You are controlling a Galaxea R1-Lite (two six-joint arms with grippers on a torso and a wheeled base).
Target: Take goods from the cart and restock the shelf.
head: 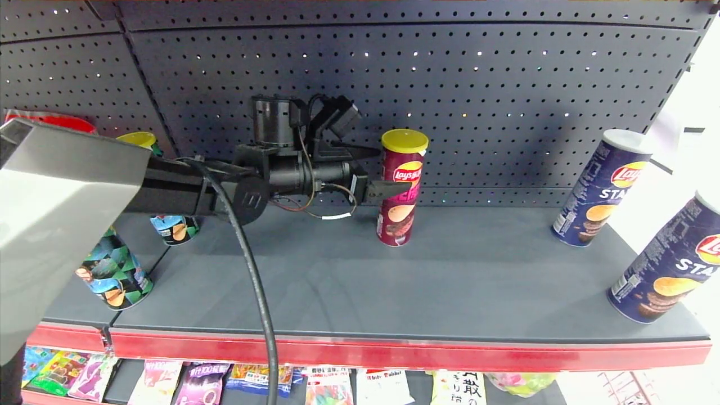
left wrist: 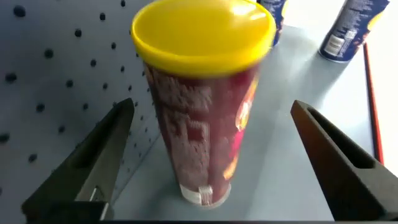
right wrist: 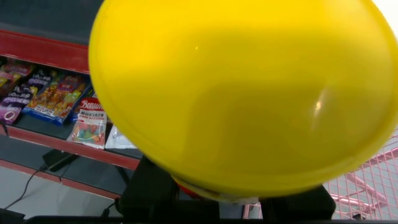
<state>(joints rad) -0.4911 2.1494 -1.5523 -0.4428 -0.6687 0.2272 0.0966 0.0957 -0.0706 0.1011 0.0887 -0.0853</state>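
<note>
1. Nearest, low beside the pink wire cart (right wrist: 367,186): right gripper (right wrist: 221,198), dark fingers closed on either side of a held can (right wrist: 242,93). Broad yellow lid turned toward the wrist camera, a strip of red wall just under its rim. Beyond it, lower shelves stocked with snack bags (right wrist: 56,99).
2. Under the work level in the head view: a row of snack packets (head: 326,388), tucked below the red front lip (head: 394,351) of the grey shelf (head: 337,281).
3. Toward the shelf's front edge: at the left, a green patterned can (head: 115,275), standing, partly hidden by the arm's grey housing. At the far right, a blue can (head: 664,259) near the front corner.
4. Farther back: a second green patterned can (head: 174,225) with a yellow lid, crossed by the left arm. On the right, a second blue can (head: 599,188), well apart from everything at mid-shelf.
5. Close to the back, about mid-shelf: the maroon can (head: 400,191), upright, yellow lid on, base flat on the grey board, just in front of the rear panel.
6. Around that can's upper half: left gripper (head: 394,167), arm extended in from the left. Fingers (left wrist: 106,155) spread apart, one on each side of the maroon can (left wrist: 199,124). From the left wrist view, a plain gap between each finger and the can wall, so no clamping; gripper (left wrist: 212,107) level with the part just below the lid.
7. Farthest: the dark pegboard (head: 450,84), rising behind the whole shelf.
</note>
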